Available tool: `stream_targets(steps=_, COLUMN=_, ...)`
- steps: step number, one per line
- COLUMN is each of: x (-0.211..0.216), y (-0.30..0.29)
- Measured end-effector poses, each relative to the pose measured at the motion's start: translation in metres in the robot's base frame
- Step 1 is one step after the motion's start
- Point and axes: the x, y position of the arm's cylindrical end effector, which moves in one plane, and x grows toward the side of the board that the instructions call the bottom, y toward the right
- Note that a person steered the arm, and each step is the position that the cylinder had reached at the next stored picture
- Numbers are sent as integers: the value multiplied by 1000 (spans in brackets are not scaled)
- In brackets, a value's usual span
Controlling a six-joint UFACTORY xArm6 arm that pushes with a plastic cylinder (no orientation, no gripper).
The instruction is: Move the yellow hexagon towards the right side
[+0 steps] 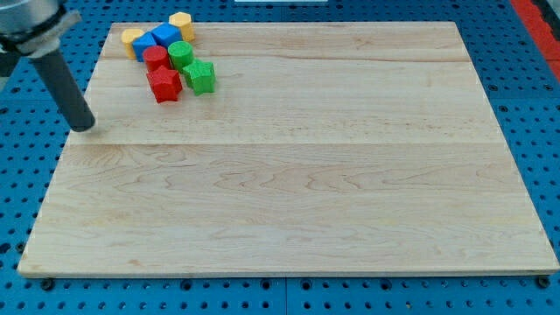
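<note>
The yellow hexagon (pixel 181 24) sits at the top left of the wooden board (pixel 297 175), at the top right of a cluster of blocks. My tip (pixel 83 127) rests at the board's left edge, well below and to the left of the cluster and apart from every block. The rod rises from it to the view's top left corner.
The cluster also holds another yellow block (pixel 133 40), a blue block (pixel 164 37), a second blue block (pixel 145 48), a red cylinder (pixel 157 59), a red star-like block (pixel 164 84), a green cylinder (pixel 180 54) and a green star-like block (pixel 199 77). A blue pegboard surrounds the board.
</note>
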Motion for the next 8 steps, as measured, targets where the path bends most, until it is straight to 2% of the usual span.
stream_targets(steps=1, x=-45, y=-5)
stream_targets(steps=3, x=-46, y=-4)
stream_targets(steps=4, x=-62, y=-5)
stream_targets(steps=5, x=-88, y=-2)
stream_targets(steps=8, x=-204, y=-4)
